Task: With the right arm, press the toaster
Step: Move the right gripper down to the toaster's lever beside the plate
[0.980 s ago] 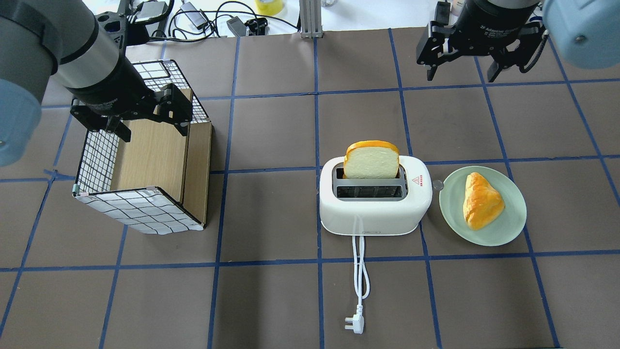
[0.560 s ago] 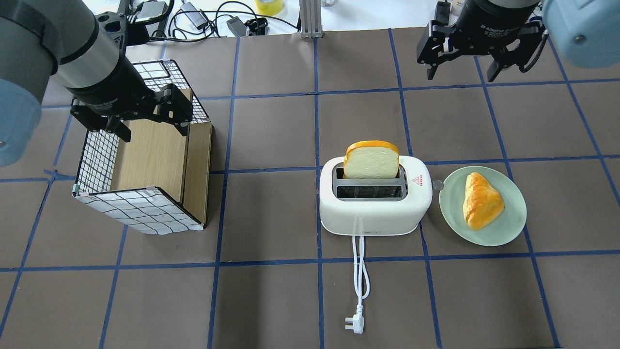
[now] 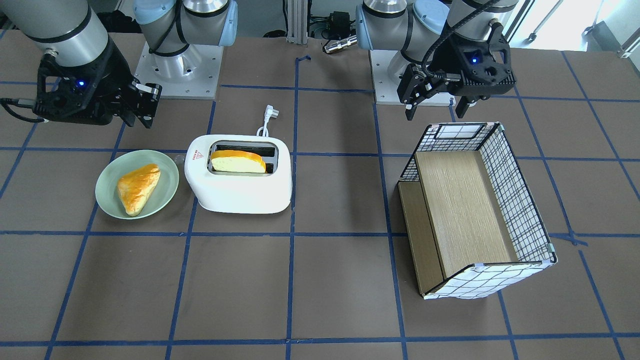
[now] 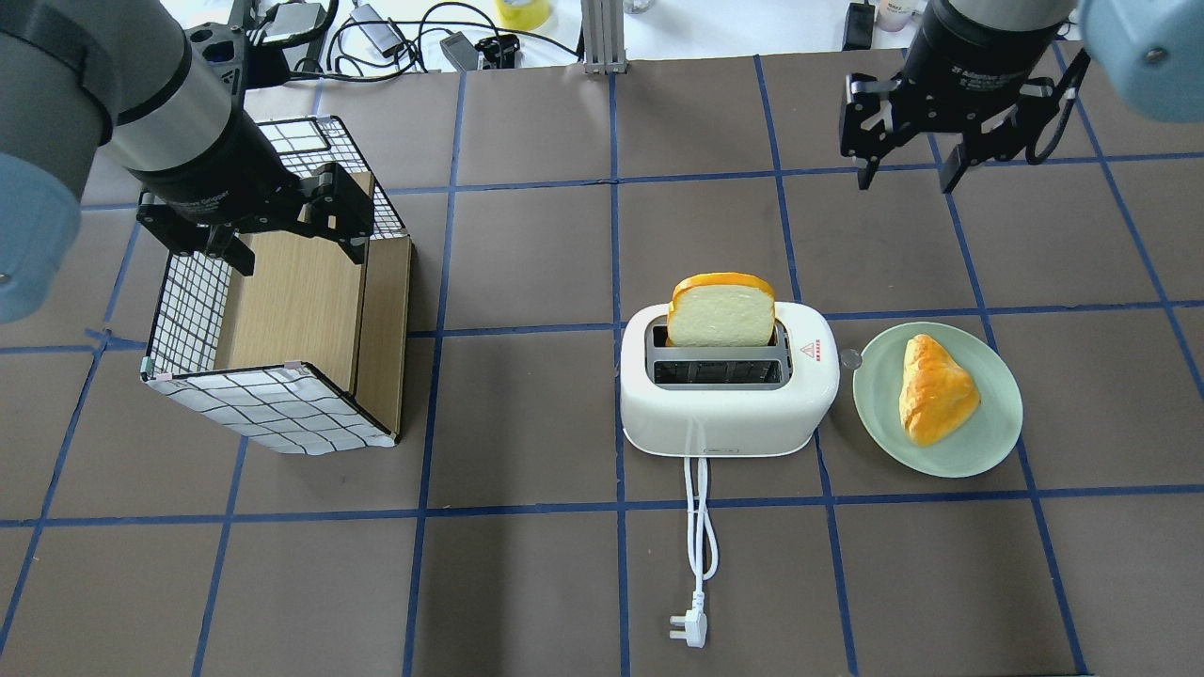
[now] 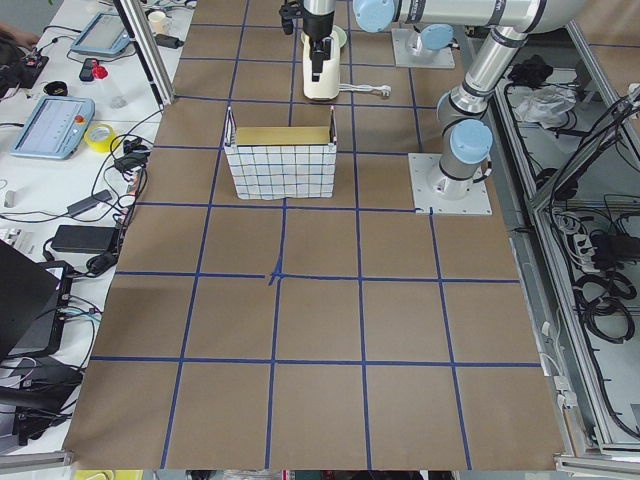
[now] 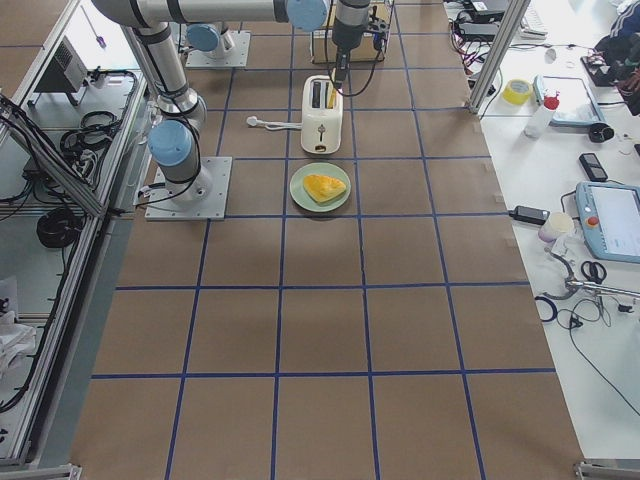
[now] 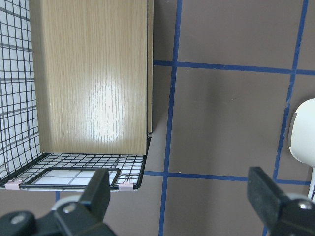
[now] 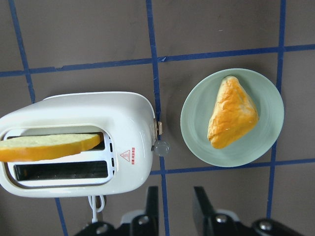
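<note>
The toaster [image 4: 729, 418] is set near the middle of the worktop [image 4: 527, 583], a little toward its right end, with its long side parallel to the robot-side edge. A bread slice [image 4: 722, 318] is stood upright in the slot farther from that edge, and much of it is seen above the toaster's top. A red triangle mark [image 4: 807, 351] is printed on that top, at the end turned toward the right end of the worktop. A small round knob [image 8: 161, 147] is seen low on the same end. The white cord [image 4: 701, 527] is led from the robot-facing side toward the robot-side edge, where the plug [image 4: 687, 632] is laid flat. Just beside the knob end, parted from the toaster by a slim gap, a pale green plate [image 4: 978, 459] is placed, and a golden triangular pastry [image 4: 936, 390] is laid on it. The right gripper [image 4: 903, 183] is held high above the worktop, and the knob end and the plate are seen below it in its wrist view. Its fingers [image 8: 152, 204] are parted by a narrow gap, with nothing between them and nothing touched. The left gripper [image 3: 434, 116] is held over a wire-grid box [image 4: 273, 414] with a wooden board inside, set toward the left end of the worktop. Its fingers [image 7: 101, 189] are spread wide and nothing is gripped.
</note>
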